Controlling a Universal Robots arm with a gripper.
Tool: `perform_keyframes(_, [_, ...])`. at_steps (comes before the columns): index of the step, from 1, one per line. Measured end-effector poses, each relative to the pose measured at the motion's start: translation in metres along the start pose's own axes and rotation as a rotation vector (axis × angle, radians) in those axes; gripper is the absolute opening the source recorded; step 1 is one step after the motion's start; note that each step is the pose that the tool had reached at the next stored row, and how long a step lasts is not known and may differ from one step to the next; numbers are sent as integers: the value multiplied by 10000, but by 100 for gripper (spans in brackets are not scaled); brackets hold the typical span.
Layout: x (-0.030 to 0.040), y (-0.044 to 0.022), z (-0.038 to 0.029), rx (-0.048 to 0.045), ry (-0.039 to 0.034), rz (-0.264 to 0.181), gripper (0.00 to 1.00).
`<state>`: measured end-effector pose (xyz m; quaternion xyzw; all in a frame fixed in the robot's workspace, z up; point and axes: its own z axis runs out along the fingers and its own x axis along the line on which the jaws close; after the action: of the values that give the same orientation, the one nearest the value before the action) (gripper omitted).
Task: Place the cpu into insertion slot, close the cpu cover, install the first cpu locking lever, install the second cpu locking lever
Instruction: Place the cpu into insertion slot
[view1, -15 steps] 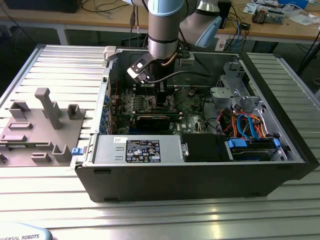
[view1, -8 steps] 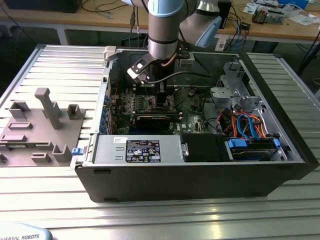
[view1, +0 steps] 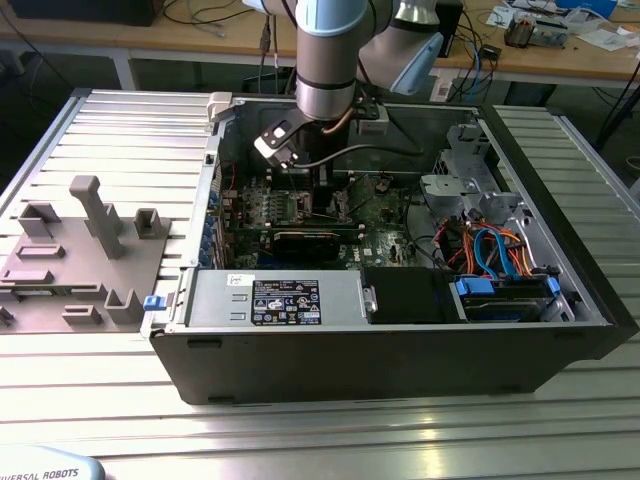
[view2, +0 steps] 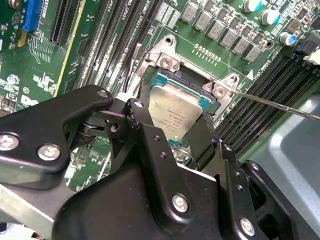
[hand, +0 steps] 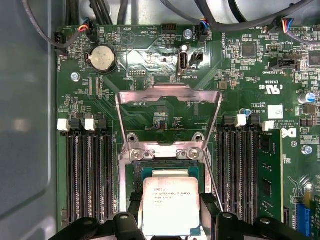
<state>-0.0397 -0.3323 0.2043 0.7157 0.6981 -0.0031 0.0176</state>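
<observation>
Hand (hand: 171, 220) grips cpu (hand: 171, 200) by opposite edges over insertion slot (hand: 165, 169). First wrist view: cpu cover (hand: 167, 92) stands open, memory slots (hand: 85, 175) flanking. Exterior view: open computer case (view1: 400, 370).

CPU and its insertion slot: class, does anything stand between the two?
Nothing visible does. The cpu cover is swung open off the insertion slot, and the hand holds the cpu right over it.
</observation>
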Motion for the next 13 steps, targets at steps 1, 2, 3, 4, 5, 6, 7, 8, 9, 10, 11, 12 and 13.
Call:
perform_keyframes(1, [5, 2, 3, 2, -1, 54, 54])
perform_keyframes(2, [10, 3, 4, 2, -2, 60, 54])
perform_keyframes(3, [14, 2, 6, 2, -1, 62, 54])
perform_keyframes(4, [19, 2, 9, 2, 0, 61, 54])
perform_keyframes(5, [22, 3, 13, 1, 1, 60, 54])
perform_keyframes(6, [24, 4, 18, 2, -1, 59, 54])
perform_keyframes(7, [25, 5, 22, 3, -2, 60, 54])
perform_keyframes(8, [27, 7, 27, 2, -2, 61, 54])
perform_keyframes(9, [28, 8, 32, 4, -4, 61, 54])
perform_keyframes(10, [30, 8, 36, 4, -4, 61, 54])
perform_keyframes(11, [31, 8, 40, 3, -3, 60, 54])
perform_keyframes(12, [31, 9, 43, 3, -3, 59, 54])
perform_keyframes(13, [31, 9, 44, 3, -2, 59, 54])
